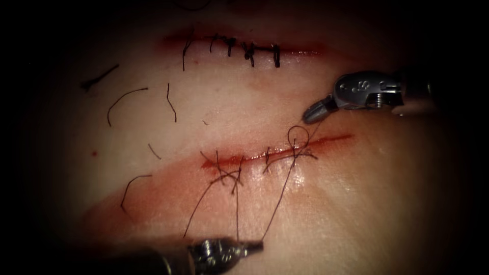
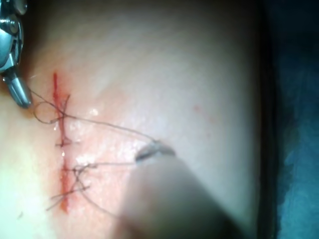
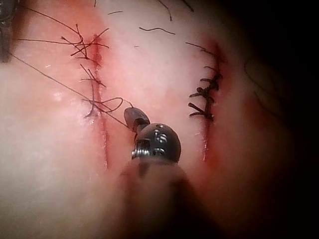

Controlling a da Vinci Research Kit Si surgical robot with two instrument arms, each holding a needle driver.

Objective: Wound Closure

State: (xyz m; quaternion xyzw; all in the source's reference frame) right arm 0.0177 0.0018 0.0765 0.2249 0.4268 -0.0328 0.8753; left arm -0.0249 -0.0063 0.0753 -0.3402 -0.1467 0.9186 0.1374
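Note:
The lower cut (image 1: 275, 153) in the tissue carries three stitches toward its left and middle. At the rightmost stitch a small thread loop (image 1: 298, 135) stands over the knot (image 1: 295, 154). From there a long thread (image 1: 279, 198) runs down to my left tool (image 1: 254, 247), whose jaws are shut on it (image 2: 155, 149). My right tool (image 1: 313, 113) hovers just above and right of the loop, jaws shut on a short thread end coming off it (image 3: 135, 118). Both tools hold thread only.
A second cut (image 1: 244, 48) further back is closed with dark stitches (image 3: 204, 99). Several cut thread ends (image 1: 125, 99) lie on the tissue to the left. Red fluid lines the lower cut's left end (image 1: 209, 164).

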